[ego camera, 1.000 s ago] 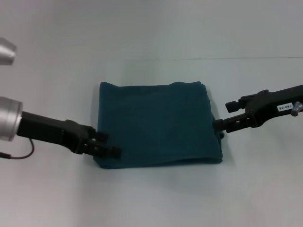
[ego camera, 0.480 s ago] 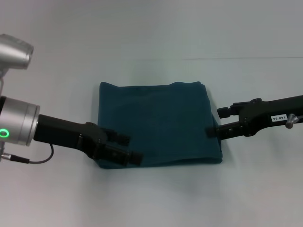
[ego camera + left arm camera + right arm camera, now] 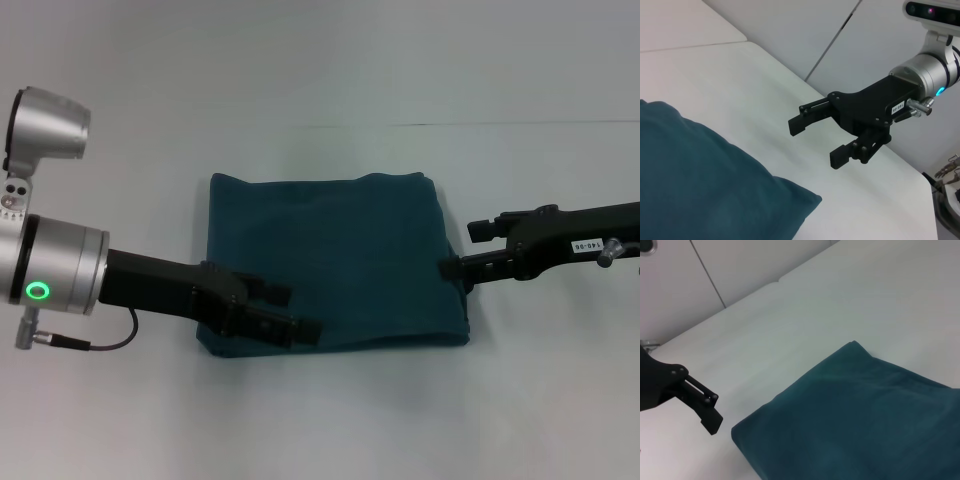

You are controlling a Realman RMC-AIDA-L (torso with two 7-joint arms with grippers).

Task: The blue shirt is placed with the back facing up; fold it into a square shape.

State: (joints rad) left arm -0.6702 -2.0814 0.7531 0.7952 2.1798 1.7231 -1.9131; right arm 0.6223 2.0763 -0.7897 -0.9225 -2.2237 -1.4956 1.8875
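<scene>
The blue shirt [image 3: 345,245] lies folded into a rough square in the middle of the white table, plain side up; it also shows as the blue shirt [image 3: 690,185] and the blue shirt [image 3: 865,425] in the wrist views. My left gripper [image 3: 290,312] reaches over its front left corner with the fingers apart and nothing between them. My right gripper [image 3: 448,268] sits just off the shirt's right edge. In the left wrist view the right gripper [image 3: 816,142] hangs open above the bare table beside the shirt's corner. The left gripper [image 3: 710,410] shows in the right wrist view, beside the shirt's corner.
The white table [image 3: 320,60] surrounds the shirt on all sides, with a thin seam [image 3: 500,123] running across its back right. A cable [image 3: 110,340] loops under the left arm.
My left arm has pushed rightward, bringing its gripper from beside the shirt's left edge to over the front left corner. The right gripper shifted only slightly. The shirt has not moved.
</scene>
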